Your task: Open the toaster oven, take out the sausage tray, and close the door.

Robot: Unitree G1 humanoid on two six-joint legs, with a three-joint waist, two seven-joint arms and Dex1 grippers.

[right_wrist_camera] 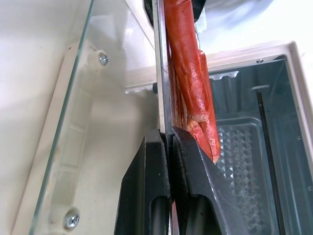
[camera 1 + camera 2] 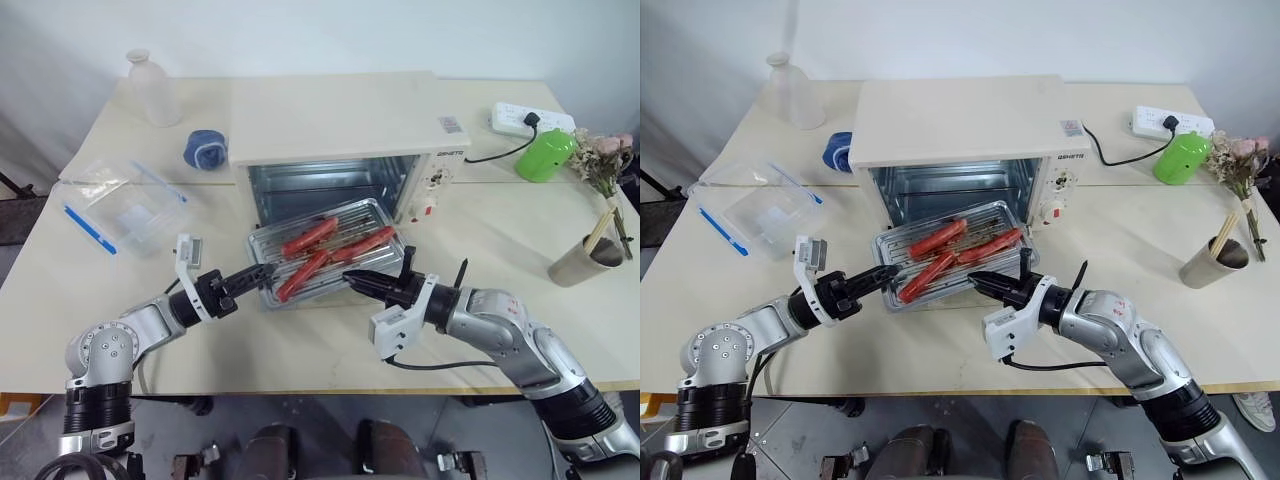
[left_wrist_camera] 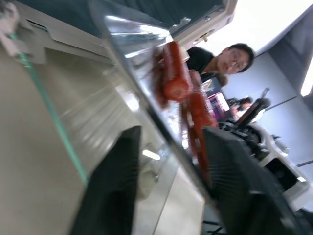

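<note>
Right gripper (image 2: pixel 978 279) jaws clamped on sausage tray (image 2: pixel 952 255) rim, left gripper (image 2: pixel 889 272) jaws straddling it

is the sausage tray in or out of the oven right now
Out. The sausage tray sits in front of the toaster oven, above the lowered door, and the cavity behind it shows bare metal.

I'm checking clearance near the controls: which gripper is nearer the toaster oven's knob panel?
Right. The right gripper is shut on the sausage tray's front rim, below the knob panel; the left gripper sits at the tray's left edge.
</note>
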